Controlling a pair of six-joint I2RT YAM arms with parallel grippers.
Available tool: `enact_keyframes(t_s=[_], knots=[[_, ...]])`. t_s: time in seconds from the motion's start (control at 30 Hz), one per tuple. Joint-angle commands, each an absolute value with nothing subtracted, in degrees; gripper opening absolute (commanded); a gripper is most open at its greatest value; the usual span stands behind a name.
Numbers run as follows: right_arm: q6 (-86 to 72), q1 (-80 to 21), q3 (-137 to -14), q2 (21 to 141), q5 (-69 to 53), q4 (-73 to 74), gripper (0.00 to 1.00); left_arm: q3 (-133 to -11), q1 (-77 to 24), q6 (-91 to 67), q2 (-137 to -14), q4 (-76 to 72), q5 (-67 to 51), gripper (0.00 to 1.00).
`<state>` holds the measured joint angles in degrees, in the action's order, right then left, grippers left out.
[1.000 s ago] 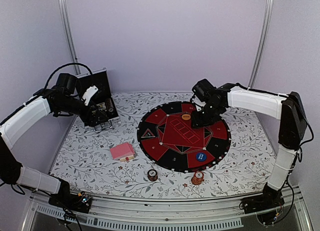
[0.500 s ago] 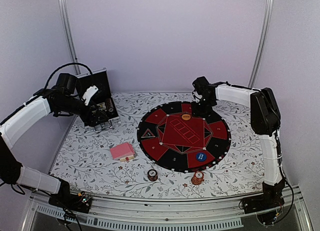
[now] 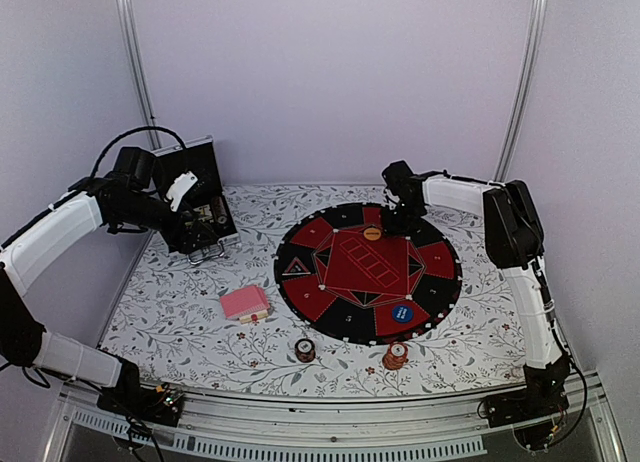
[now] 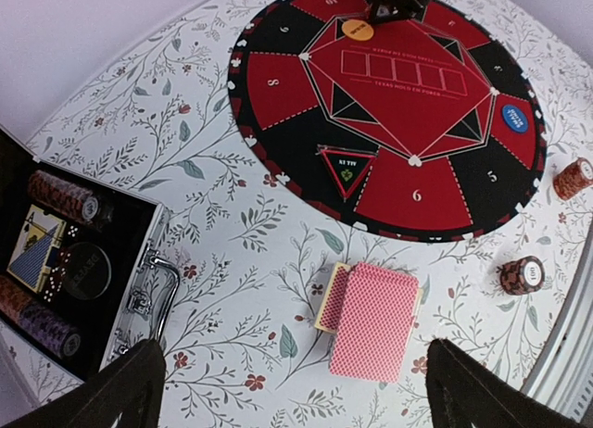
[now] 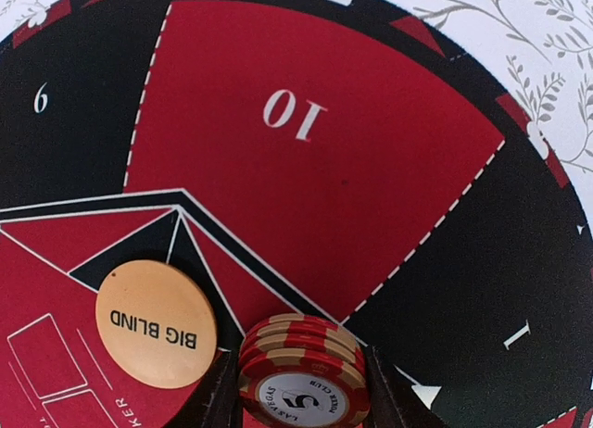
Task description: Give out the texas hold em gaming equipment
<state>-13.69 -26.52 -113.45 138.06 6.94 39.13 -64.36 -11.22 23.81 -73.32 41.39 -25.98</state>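
My right gripper (image 3: 402, 210) is at the far side of the round red-and-black mat (image 3: 300, 244), shut on a stack of red-and-white chips (image 5: 304, 377). The stack is right beside the orange "BIG BLIND" disc (image 5: 156, 323), which also shows in the top view (image 3: 372, 234). The blue disc (image 3: 402, 313) lies on the mat's near right. The pink-backed card deck (image 3: 244, 303) lies left of the mat. My left gripper (image 4: 296, 400) is open and empty, high above the deck (image 4: 375, 321), near the case.
The open black case (image 3: 195, 207) with chips and cards inside stands at the back left. A brown chip stack (image 3: 305, 350) and a red-and-white chip stack (image 3: 396, 356) sit on the floral cloth near the front edge.
My right arm has folded back and its gripper has moved toward the mat's far edge beside the orange disc. The left arm has not moved.
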Motion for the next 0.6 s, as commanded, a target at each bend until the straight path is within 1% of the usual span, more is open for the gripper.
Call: enact_keyframes(t_s=[0.0,0.1,0.23,0.33,0.37,0.43,0.5,0.57], knots=[[-13.81,-25.15,-115.91,140.17,7.42,37.97,0.21,-64.86,-11.84,24.08,-73.61,40.92,-26.54,1.00],[-13.51,-24.92,-115.99,140.35,7.96,38.06,0.22,-65.03,-11.87,24.00,-73.85,40.91,-26.57,1.00],[-12.89,-24.86,-116.50,140.77,7.45,38.36,0.26,-65.26,-11.86,23.99,-73.92,40.96,-26.67,1.00],[-12.57,-24.79,-116.78,141.26,6.67,38.57,0.31,-65.47,-11.87,23.91,-74.02,40.96,-26.70,1.00],[-12.57,-24.79,-116.80,141.39,6.39,38.58,0.36,-65.48,-11.85,23.91,-74.01,40.96,-26.72,1.00],[-12.61,-24.79,-116.88,141.53,6.02,38.67,0.50,-65.57,-11.84,23.83,-74.05,40.98,-26.63,1.00],[-12.59,-24.85,-117.38,141.27,6.27,38.92,0.59,-65.57,-11.86,23.77,-74.09,40.96,-26.48,1.00],[-12.53,-24.81,-118.21,140.59,6.77,39.16,0.66,-65.57,-11.87,23.73,-74.09,40.96,-26.51,1.00]])
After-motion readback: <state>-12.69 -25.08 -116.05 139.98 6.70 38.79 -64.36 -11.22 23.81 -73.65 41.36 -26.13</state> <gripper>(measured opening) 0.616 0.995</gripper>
